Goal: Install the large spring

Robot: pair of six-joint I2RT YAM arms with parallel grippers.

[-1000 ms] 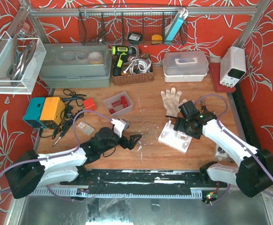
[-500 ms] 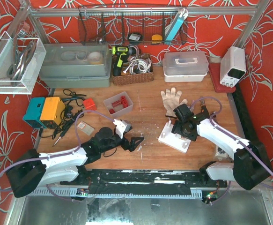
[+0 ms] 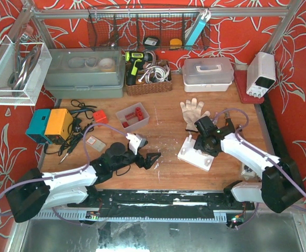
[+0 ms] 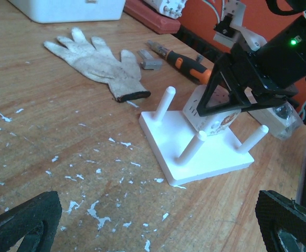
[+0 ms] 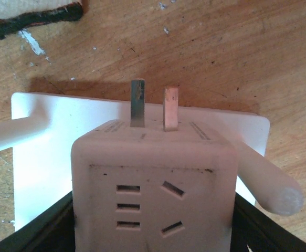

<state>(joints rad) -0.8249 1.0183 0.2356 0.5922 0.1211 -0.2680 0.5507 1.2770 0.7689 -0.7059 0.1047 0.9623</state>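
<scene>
White adapter [image 5: 151, 178], prongs toward pegged plate [image 5: 37, 178]

glove [image 3: 193, 112] flat on table [image 3: 163, 131] | orange-handled screwdriver [image 4: 184, 63] near glove | yellow drill [image 3: 134, 64] at back

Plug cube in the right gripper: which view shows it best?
Right wrist. The plug cube fills the frame, held in the right gripper, both prongs and socket slots plain, above the white peg plate. Left wrist shows only its lower part under the gripper; top external, a speck.

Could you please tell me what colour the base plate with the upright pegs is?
The base plate is plain white, pegs included; it shows best in the left wrist view.
</scene>
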